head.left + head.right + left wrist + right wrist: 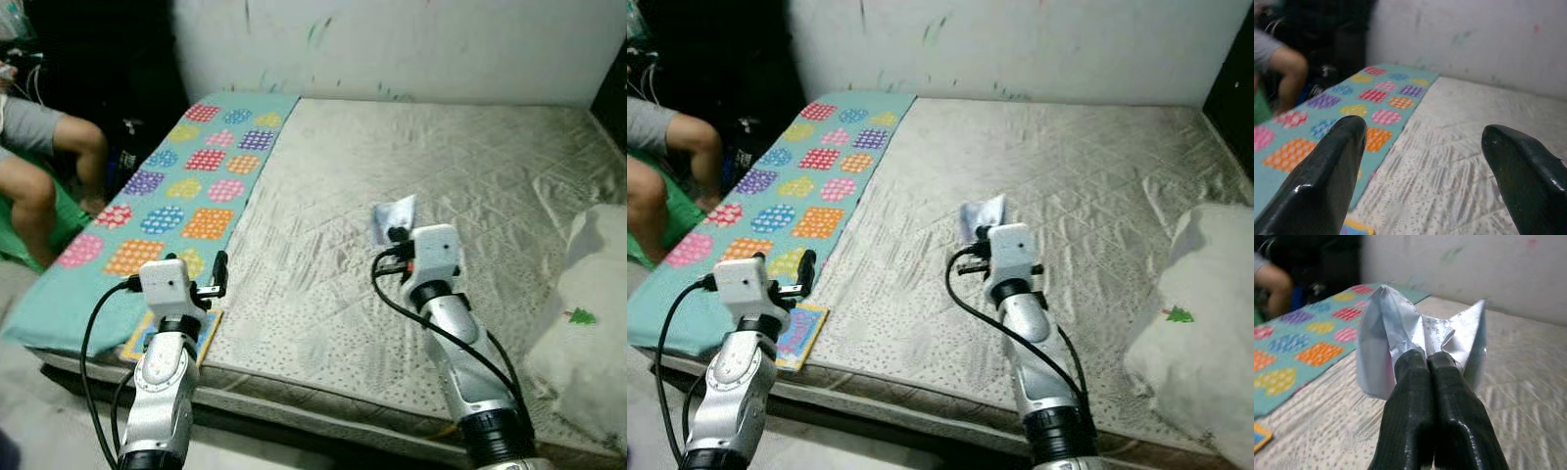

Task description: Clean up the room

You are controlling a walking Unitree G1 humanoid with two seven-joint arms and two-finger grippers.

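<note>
My right gripper (1427, 360) is shut on a crumpled silvery foil wrapper, holding it up above the middle of the bare mattress (470, 176); the wrapper (394, 217) sticks out past the wrist. My left gripper (1420, 147) hovers open over the mattress's near left part, beside the teal mat with coloured patches (186, 186). A small colourful book (801, 331) lies at the mattress's front left corner, just under the left wrist.
A person sits at the left, knees (49, 162) close to the mat's edge. A white pillow (593, 313) lies at the mattress's right side. A pale wall (411, 44) runs behind the bed. The mattress's front edge is right before me.
</note>
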